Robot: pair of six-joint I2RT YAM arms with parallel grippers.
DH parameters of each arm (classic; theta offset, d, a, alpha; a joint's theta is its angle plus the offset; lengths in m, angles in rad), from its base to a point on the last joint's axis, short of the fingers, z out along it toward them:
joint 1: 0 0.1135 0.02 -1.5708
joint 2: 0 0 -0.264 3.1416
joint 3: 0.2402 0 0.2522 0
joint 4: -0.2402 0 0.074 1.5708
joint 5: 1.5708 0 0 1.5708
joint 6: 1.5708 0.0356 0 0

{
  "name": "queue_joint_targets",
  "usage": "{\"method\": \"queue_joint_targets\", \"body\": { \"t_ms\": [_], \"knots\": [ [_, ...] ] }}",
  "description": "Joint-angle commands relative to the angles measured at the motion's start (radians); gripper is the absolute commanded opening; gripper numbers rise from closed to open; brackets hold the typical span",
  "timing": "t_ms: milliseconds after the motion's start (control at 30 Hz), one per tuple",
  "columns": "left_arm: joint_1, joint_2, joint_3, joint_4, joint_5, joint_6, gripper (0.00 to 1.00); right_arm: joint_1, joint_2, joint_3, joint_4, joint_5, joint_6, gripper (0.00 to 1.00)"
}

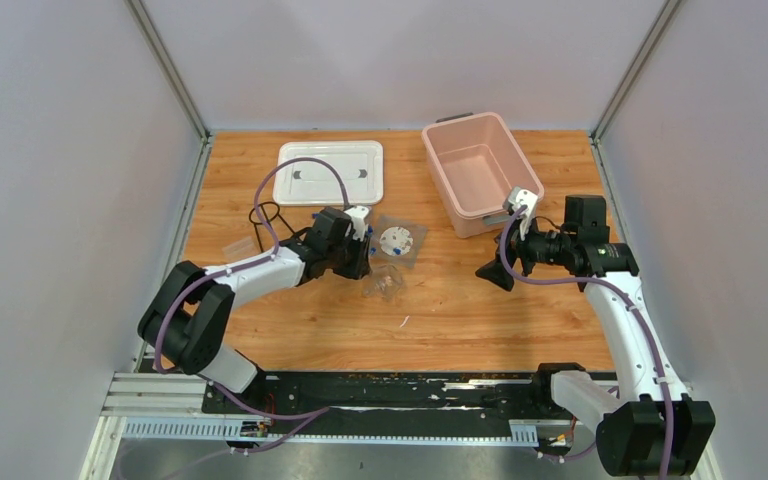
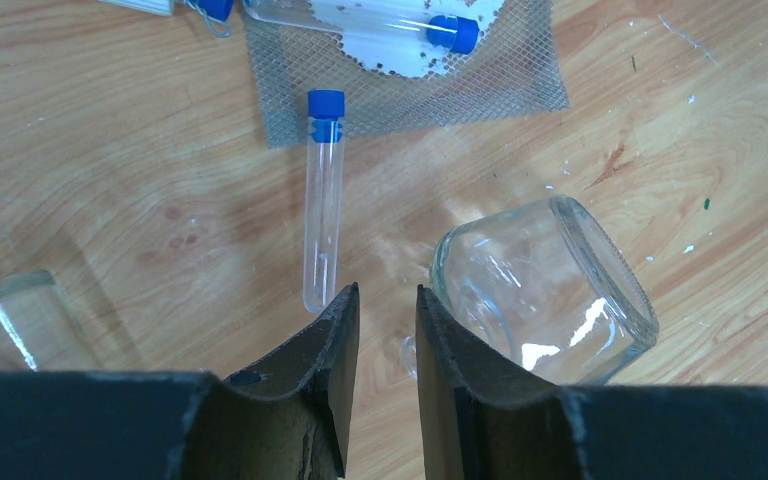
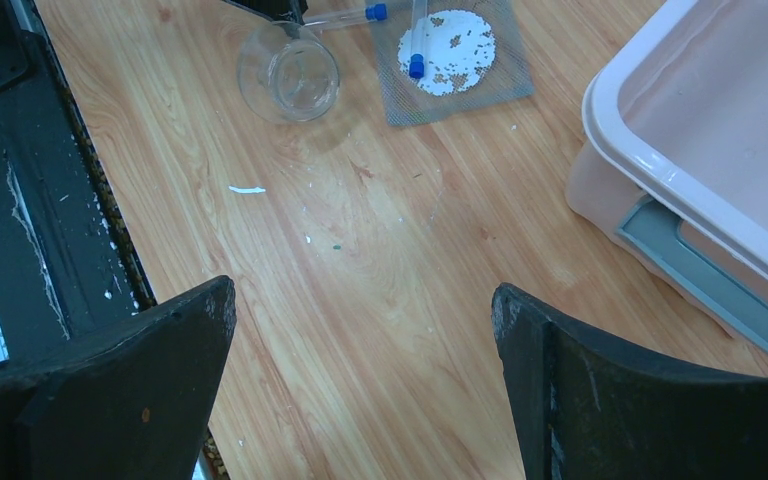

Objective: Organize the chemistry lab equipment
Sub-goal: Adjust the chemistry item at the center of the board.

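Note:
My left gripper (image 2: 387, 292) (image 1: 362, 264) hovers low over the table, jaws a narrow gap apart with nothing between them. A clear blue-capped tube (image 2: 323, 200) lies just ahead of its left finger. A glass beaker (image 2: 545, 290) (image 1: 385, 283) lies on its side against the right finger. Beyond them is a grey mesh square with a white disc (image 2: 410, 75) (image 1: 400, 242), with another blue-capped tube (image 2: 380, 20) lying on it. My right gripper (image 3: 360, 300) (image 1: 493, 272) is wide open and empty above bare wood, right of the beaker (image 3: 288, 72) and mesh (image 3: 455, 55).
The pink bin (image 1: 475, 170) (image 3: 700, 130) stands at the back right, close to my right wrist. Its white lid (image 1: 330, 170) lies at back centre. A black wire ring (image 1: 265, 213) and a clear item (image 1: 238, 245) lie beyond my left arm. A second clear vessel (image 2: 10, 310) lies beside the left finger.

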Motion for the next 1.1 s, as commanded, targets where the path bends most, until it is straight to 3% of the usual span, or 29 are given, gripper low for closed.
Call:
{"method": "queue_joint_targets", "body": {
  "t_ms": [0,600,1067],
  "knots": [
    [-0.01,0.009,0.031,0.046,0.041,0.002,0.35,0.012,0.0,0.0,0.003,-0.04,-0.033,0.99],
    [-0.03,0.036,0.038,0.091,0.104,-0.019,0.38,0.029,0.006,-0.008,0.004,-0.04,-0.046,0.99],
    [-0.048,0.094,0.127,0.094,0.125,-0.026,0.41,0.036,0.011,-0.009,0.007,-0.037,-0.046,0.99]
  ]
}}
